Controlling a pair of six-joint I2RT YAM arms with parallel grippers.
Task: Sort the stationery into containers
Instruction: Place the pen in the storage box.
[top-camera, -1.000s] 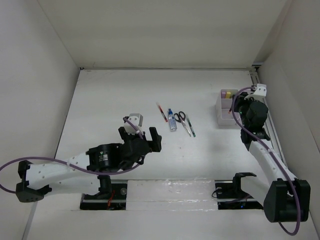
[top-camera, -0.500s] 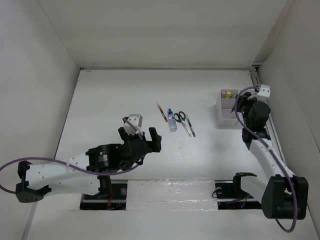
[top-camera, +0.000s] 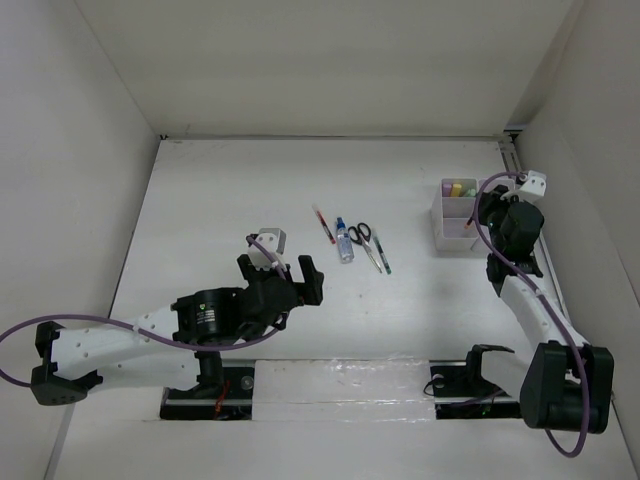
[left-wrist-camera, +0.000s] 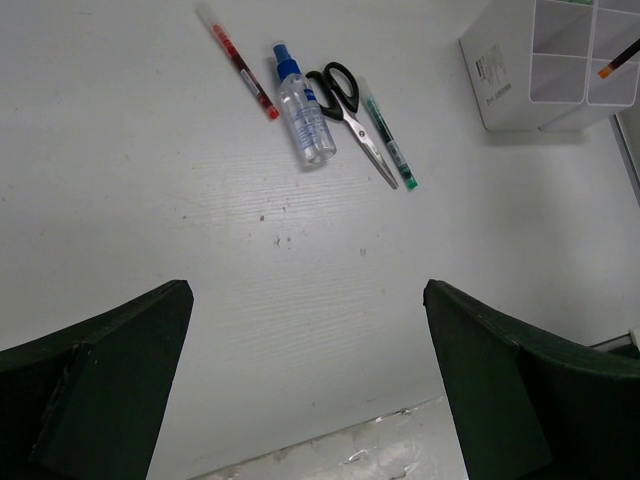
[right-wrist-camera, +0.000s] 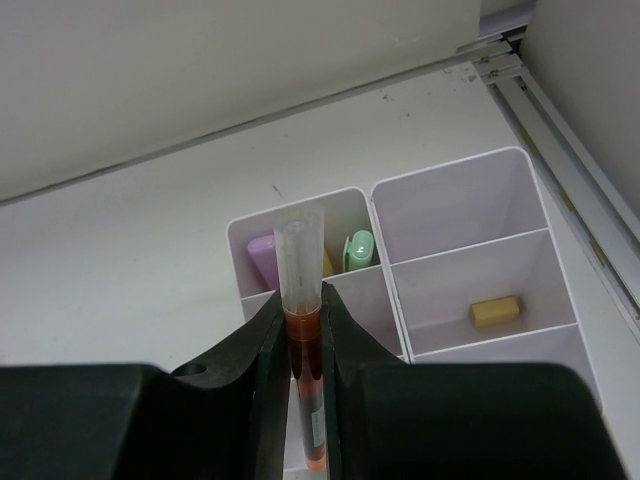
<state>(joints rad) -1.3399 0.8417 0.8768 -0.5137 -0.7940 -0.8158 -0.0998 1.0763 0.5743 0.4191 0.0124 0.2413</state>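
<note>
While the pen (right-wrist-camera: 299, 262) hangs over the organizer (right-wrist-camera: 468, 248), pastel sticks (right-wrist-camera: 358, 248) occupy one compartment.

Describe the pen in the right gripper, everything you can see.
The pen is slim, with a clear plastic end and a translucent red-orange barrel. The right gripper is shut on the barrel, its jaws pressing either side. The orange end points down toward the white organizer, near the compartment holding pastel sticks. Nothing else touches it.

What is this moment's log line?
right gripper: shut on orange clear-capped pen, over white six-compartment plastic organizer | left gripper: open | unsorted: thin red pen, blue-capped bottle, black-handled scissors, green pen
</note>
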